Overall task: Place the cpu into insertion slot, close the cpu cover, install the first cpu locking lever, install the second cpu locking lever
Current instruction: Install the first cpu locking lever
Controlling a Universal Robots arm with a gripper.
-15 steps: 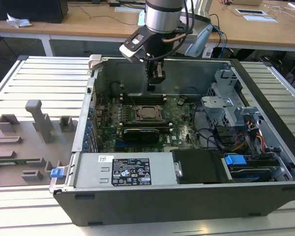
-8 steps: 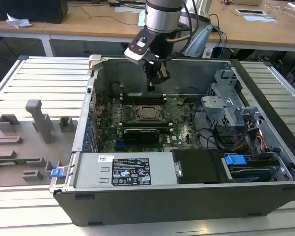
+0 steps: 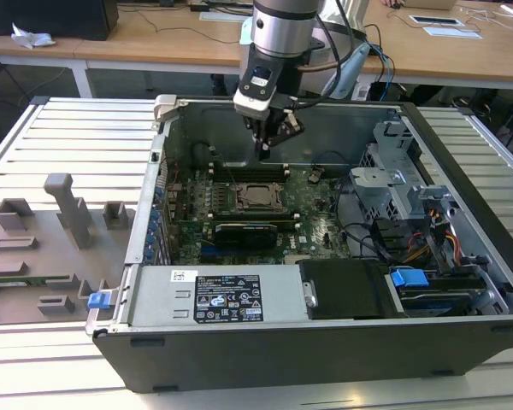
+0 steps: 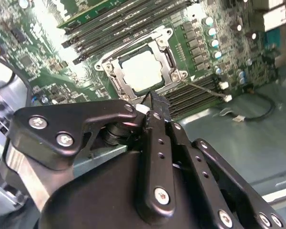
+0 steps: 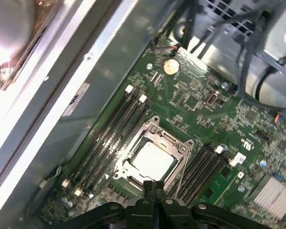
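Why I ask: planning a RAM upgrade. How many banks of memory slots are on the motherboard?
2. One memory-slot bank runs between the cpu and the case wall; the other memory-slot bank runs along the cpu's opposite side. The gripper may hide more.

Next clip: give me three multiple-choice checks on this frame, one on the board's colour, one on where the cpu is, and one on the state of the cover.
1. What colour is the motherboard?
A. blue
B. green
C. red

2. Where is the cpu?
A. in the insertion slot
B. loose on the motherboard
C. off the motherboard altogether

3. How does the cpu cover lie?
A. raised upright
B. taken off
C. flat around the cpu

Answers:
1 B, the board shows green in both wrist views.
2 A, the chip sits square inside the socket.
3 C, the silver frame lies flat around the chip's edges.
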